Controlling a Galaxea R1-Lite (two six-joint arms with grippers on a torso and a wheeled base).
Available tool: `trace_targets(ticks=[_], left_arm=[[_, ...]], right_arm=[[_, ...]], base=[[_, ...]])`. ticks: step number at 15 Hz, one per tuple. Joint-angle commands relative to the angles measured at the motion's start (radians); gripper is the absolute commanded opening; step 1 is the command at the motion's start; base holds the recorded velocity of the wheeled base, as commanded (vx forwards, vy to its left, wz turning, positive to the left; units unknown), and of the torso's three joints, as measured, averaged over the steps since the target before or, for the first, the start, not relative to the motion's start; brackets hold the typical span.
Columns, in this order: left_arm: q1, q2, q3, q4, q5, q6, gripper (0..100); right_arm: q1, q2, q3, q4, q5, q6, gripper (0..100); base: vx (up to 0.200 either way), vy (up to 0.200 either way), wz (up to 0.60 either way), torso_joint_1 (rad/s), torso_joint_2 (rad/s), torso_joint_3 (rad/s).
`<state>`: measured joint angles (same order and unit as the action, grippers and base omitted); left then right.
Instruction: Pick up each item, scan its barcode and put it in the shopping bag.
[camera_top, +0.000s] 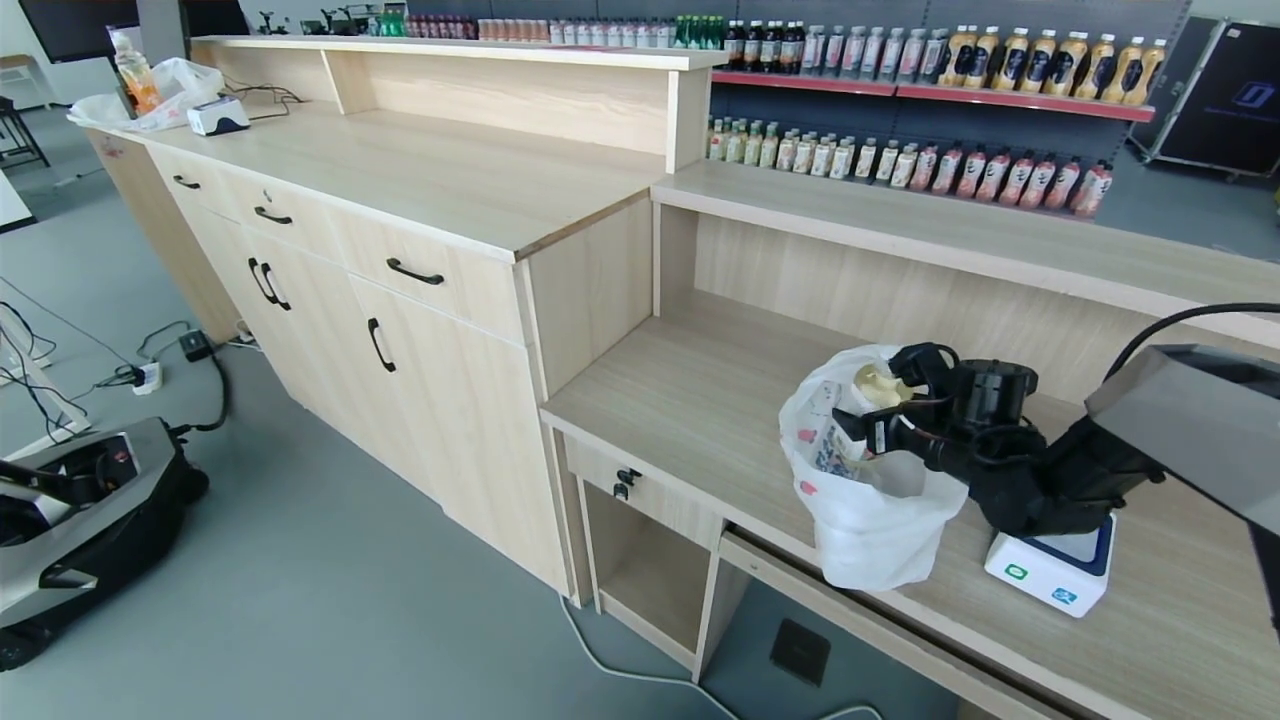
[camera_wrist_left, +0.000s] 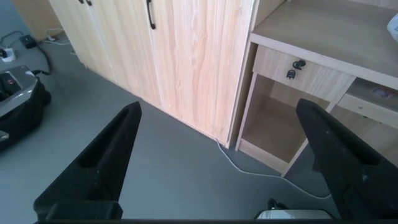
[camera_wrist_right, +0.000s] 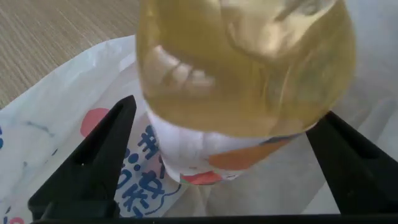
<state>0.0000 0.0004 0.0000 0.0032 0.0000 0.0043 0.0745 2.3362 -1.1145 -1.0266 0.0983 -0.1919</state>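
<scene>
Pale wooden counter carries the white plastic shopping bag, standing open near its front edge. Right gripper sits right at the bag's mouth, jaws open either side of a clear plastic bottle of yellow drink. Left gripper hangs above grey floor, jaws wide apart, empty.

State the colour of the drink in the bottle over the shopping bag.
Golden yellow; the right wrist view shows the bottle best.
</scene>
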Motion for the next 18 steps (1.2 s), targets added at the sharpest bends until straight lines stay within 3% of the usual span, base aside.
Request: trace_targets(ticks=[1, 4, 5, 7, 11, 13, 15, 18], left_arm=[[0.0, 0.0, 0.0, 0.0, 0.0, 0.0, 100], [0.0, 0.0, 0.0, 0.0, 0.0, 0.0, 100], [0.0, 0.0, 0.0, 0.0, 0.0, 0.0, 100], [0.0, 0.0, 0.0, 0.0, 0.0, 0.0, 100], [0.0, 0.0, 0.0, 0.0, 0.0, 0.0, 100], [0.0, 0.0, 0.0, 0.0, 0.0, 0.0, 100], [0.0, 0.0, 0.0, 0.0, 0.0, 0.0, 100], [0.0, 0.0, 0.0, 0.0, 0.0, 0.0, 100]], right_arm=[[-0.024, -0.228, 0.077, 0.01, 0.004, 0.014, 100], [-0.073, -0.517, 0.301, 0.045, 0.006, -0.004, 100], [-0.116, -0.649, 0.435, 0.056, 0.003, -0.072, 100], [-0.199, -0.782, 0.545, 0.106, -0.002, -0.161, 100], [-0.464, -0.94, 0.528, 0.428, -0.029, -0.204, 100], [-0.547, -0.933, 0.516, 0.52, -0.17, -0.222, 100], [-0.582, -0.87, 0.515, 0.53, -0.284, -0.212, 100], [-0.582, -0.695, 0.476, 0.425, -0.328, -0.061, 100]], base=[[0.0, 0.0, 0.0, 0.0, 0.0, 0.0], [0.0, 0.0, 0.0, 0.0, 0.0, 0.0], [0.0, 0.0, 0.0, 0.0, 0.0, 0.0], [0.0, 0.0, 0.0, 0.0, 0.0, 0.0], [0.0, 0.0, -0.6, -0.002, 0.0, 0.004], [0.0, 0.0, -0.6, 0.002, 0.0, 0.007], [0.0, 0.0, -0.6, -0.002, 0.0, 0.002], [0.0, 0.0, -0.4, 0.0, 0.0, 0.002]])
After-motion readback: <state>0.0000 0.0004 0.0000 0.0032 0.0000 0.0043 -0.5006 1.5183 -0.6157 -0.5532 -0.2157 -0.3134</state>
